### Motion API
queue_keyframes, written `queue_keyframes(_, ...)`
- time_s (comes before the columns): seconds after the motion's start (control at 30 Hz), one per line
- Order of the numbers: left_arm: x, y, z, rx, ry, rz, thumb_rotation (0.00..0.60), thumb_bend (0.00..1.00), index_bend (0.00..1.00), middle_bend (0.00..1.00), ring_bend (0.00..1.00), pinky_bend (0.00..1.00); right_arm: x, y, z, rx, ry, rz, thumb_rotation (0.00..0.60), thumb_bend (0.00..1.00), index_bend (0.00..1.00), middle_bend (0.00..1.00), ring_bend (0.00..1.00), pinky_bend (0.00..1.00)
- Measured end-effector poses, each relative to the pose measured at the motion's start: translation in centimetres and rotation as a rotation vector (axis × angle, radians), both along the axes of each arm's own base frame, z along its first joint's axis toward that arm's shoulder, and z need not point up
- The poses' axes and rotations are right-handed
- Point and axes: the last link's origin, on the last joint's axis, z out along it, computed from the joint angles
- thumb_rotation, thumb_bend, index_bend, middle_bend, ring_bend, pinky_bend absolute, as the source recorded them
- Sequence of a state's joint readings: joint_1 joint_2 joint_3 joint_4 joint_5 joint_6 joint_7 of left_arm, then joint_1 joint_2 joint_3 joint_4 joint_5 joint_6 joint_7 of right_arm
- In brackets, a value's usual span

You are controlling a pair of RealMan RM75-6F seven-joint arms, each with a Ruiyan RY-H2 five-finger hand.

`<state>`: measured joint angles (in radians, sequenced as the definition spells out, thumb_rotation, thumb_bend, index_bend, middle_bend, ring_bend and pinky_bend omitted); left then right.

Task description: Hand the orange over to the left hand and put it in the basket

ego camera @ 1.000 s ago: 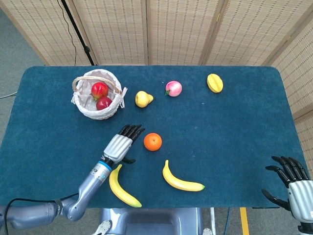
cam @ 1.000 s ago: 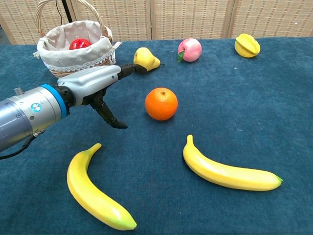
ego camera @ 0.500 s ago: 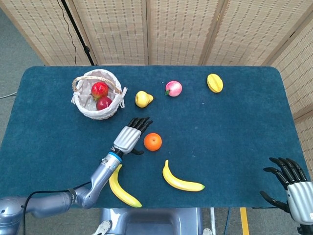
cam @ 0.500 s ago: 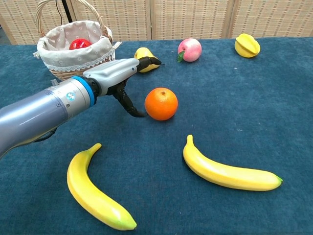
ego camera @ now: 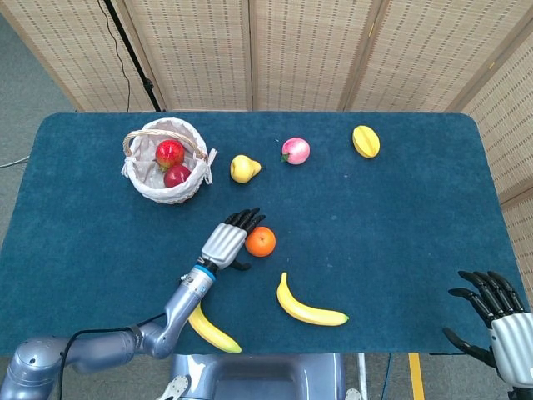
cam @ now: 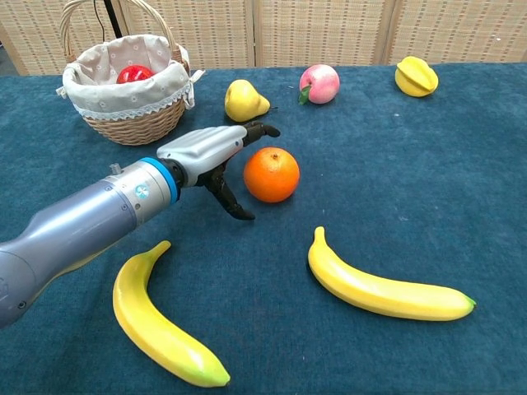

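Blue table (ego camera: 400,217) — orange (ego camera: 261,242) just beside left robot hand (ego camera: 226,241).

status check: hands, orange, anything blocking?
Left hand open beside the round orange, not gripping. Right hand open at table edge. Orange on the blue cloth, left hand between it and the white-lined wicker basket.

We see a surface (ego camera: 400,225) covered in dark blue cloth. On it, toward the far left, stands a wicker basket (ego camera: 148,181) lined with pale fabric. Just to its right lie a yellow pear (ego camera: 243,168), then a pink peach (ego camera: 295,151), then a yellow fruit (ego camera: 365,141) further right. Nearer the middle rests an orange (ego camera: 261,242). Two bananas lie along the near edge: one banana (ego camera: 308,306) below the orange, another banana (cam: 160,327) to its left.
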<state>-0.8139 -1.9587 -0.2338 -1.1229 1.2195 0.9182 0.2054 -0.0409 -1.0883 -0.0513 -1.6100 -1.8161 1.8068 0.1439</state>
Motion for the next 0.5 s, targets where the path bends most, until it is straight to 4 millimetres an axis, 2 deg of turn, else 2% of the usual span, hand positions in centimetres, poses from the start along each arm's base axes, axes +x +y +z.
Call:
queue_keyframes(0.2, 0.09, 0.07, -0.54, 0.041, -0.003, -0.005, 0.6, 0.04, 0.36, 0.28, 0.25, 0.34, 0.23, 0.21, -0.15, 0.026, -0.023, 0.021, 0.6, 0.0, 0.35, 0.22, 0.2, 0.14)
queue_keyframes(0.37, 0.25, 0.01, -0.47, 0.116, -0.013, -0.011, 0.6, 0.07, 0.4, 0.32, 0.28, 0.36, 0.37, 0.37, -0.18, 0.048, -0.046, 0.035, 0.6, 0.0, 0.35, 0.23, 0.2, 0.14)
queue_keyframes(0.43, 0.24, -0.1, -0.54, 0.136, -0.016, -0.011, 0.6, 0.09, 0.43, 0.36, 0.3, 0.38, 0.47, 0.48, -0.19, 0.061, -0.058, 0.044, 0.6, 0.0, 0.36, 0.23, 0.2, 0.15)
queue_keyframes(0.5, 0.2, -0.18, -0.56, 0.151, -0.019, -0.01, 0.6, 0.11, 0.51, 0.43, 0.36, 0.42, 0.57, 0.59, -0.22, 0.072, -0.065, 0.052, 0.6, 0.0, 0.36, 0.23, 0.21, 0.15)
